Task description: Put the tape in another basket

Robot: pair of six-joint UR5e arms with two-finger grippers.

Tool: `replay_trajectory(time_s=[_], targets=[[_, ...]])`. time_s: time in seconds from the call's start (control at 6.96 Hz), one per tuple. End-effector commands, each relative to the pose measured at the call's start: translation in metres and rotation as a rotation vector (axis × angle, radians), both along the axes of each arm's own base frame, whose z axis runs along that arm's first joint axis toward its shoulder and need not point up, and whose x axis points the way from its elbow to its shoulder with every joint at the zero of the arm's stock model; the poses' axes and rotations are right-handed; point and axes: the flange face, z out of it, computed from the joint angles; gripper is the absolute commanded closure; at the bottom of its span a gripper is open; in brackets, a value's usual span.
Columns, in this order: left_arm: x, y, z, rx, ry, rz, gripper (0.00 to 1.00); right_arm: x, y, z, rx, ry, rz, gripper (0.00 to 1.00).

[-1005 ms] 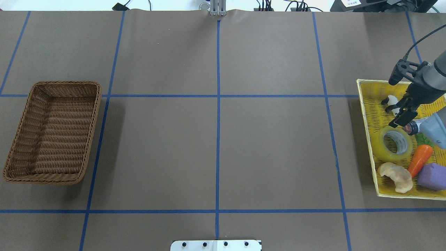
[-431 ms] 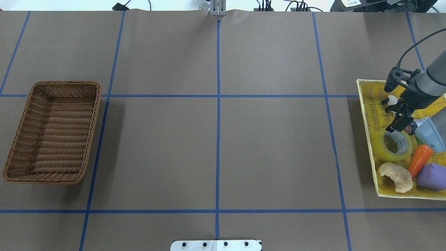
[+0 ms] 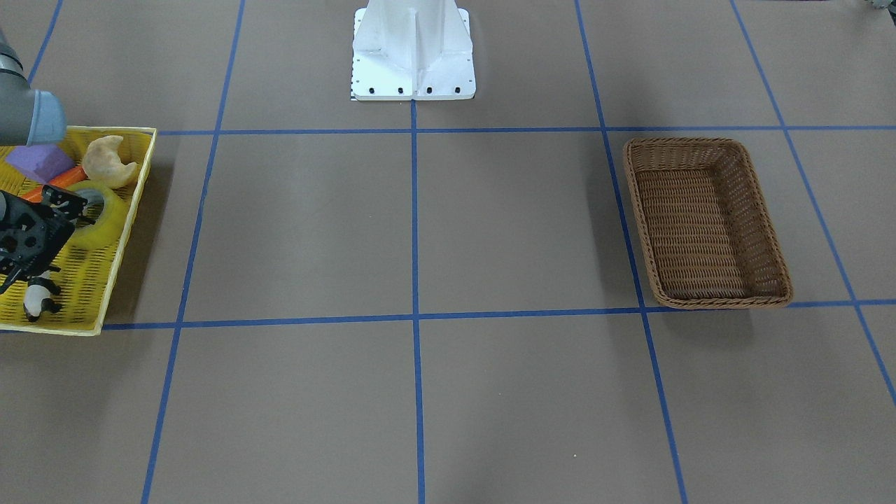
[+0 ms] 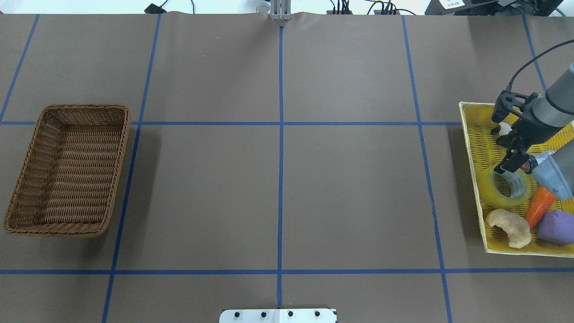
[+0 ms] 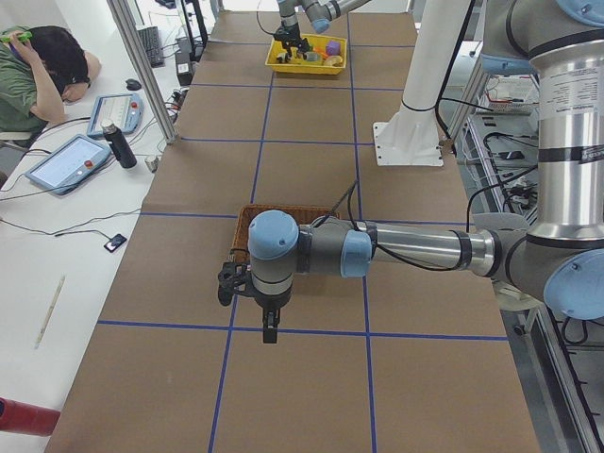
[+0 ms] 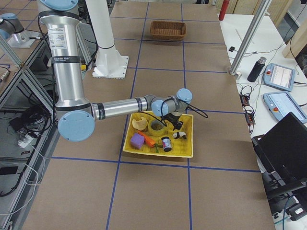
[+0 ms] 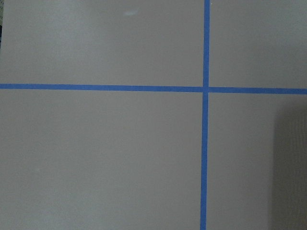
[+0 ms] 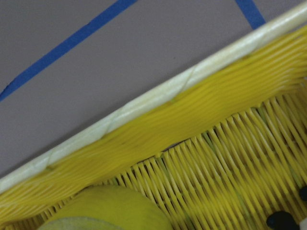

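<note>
And here is the right gripper [image 4: 504, 167], low over the flat yellow plastic mesh tray [image 4: 476, 134] at the robot's right end of the table [image 4: 278, 193]. Its tips hang right at the far rim of the wide roll of translucent yellow packing tape [image 4: 489, 188], on the side facing a small black-and-white panda figure [image 4: 504, 128]. From the front-facing view the right gripper [image 3: 66, 206] shows its fingers parted with nothing clamped between them. Whether a tip actually touches the roll, I cannot tell.

The tape [image 3: 105, 218] lies flat in the tray [image 3: 84, 294], hole up, grey-white core showing. A beige croissant-shaped toy [image 4: 509, 226] sits just beside it on the robot's side. An orange toy carrot [image 4: 540, 206] and a purple block [image 4: 556, 226] lie close by, deeper in the tray. The right wrist camera is tight on the tray's pale rim [image 8: 158, 96], with a curve of the yellow roll [image 8: 105, 211] at the bottom edge.

Across the table, well apart from all this, sits the rectangular brown woven wicker basket [image 4: 71, 170], at the robot's left end.

The left arm shows clearly only in the exterior left view. It reaches out over the table, its left gripper [image 5: 269, 332] pointing down just past the basket [image 5: 243, 225], above a blue tape line [image 5: 311, 332]. Wide or narrow, I cannot tell from there. Its wrist camera sees only brown table covering and crossing blue lines [image 7: 205, 143].
</note>
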Motion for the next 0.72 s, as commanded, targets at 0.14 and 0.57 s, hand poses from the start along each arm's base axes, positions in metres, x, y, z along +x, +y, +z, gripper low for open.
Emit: replay_trajectory(time_s=[0.14, 0.57], targets=[[0.000, 0.000, 0.001, -0.002, 0.002, -0.001, 0.02, 0.004, 0.010, 0.007, -0.022, -0.011, -0.008, 0.01], [0.000, -0.001, 0.000, -0.001, 0.001, -0.001, 0.02, 0.006, 0.015, 0.014, -0.033, -0.004, -0.009, 0.17]])
